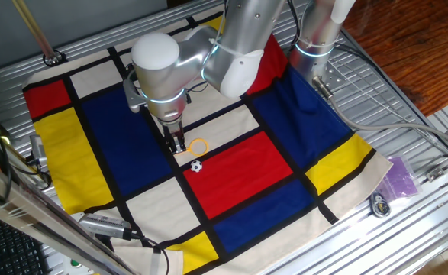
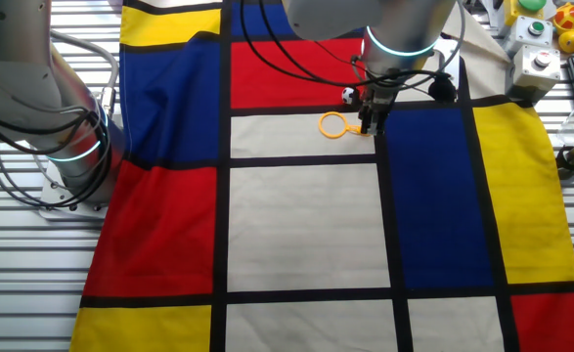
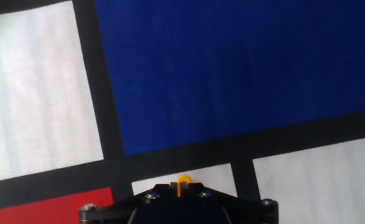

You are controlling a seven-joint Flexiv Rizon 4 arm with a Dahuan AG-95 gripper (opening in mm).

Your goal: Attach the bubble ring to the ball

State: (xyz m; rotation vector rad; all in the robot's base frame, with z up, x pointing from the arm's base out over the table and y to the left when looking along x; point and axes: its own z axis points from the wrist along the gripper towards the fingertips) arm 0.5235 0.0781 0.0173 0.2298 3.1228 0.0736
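The bubble ring [image 1: 198, 147] is a thin yellow-orange hoop over the white patch of the cloth. My gripper [image 1: 179, 147] is shut on its short orange handle, and the hoop sticks out to the side. The ball [image 1: 197, 166], white with black patches, rests on the cloth at the edge of the red patch, a little in front of the hoop and apart from it. In the other fixed view the ring [image 2: 333, 125] is left of the gripper [image 2: 370, 123] and the ball [image 2: 348, 95] is just beyond it. The hand view shows only the handle tip [image 3: 183, 183] between the jaws.
A patchwork cloth [image 1: 246, 176] of red, blue, yellow and white squares covers the table. A purple object [image 1: 401, 177] and a small round metal part [image 1: 379, 204] lie off the cloth at the right. The arm's base [image 2: 66, 147] and a button box [image 2: 536, 59] stand at the edges.
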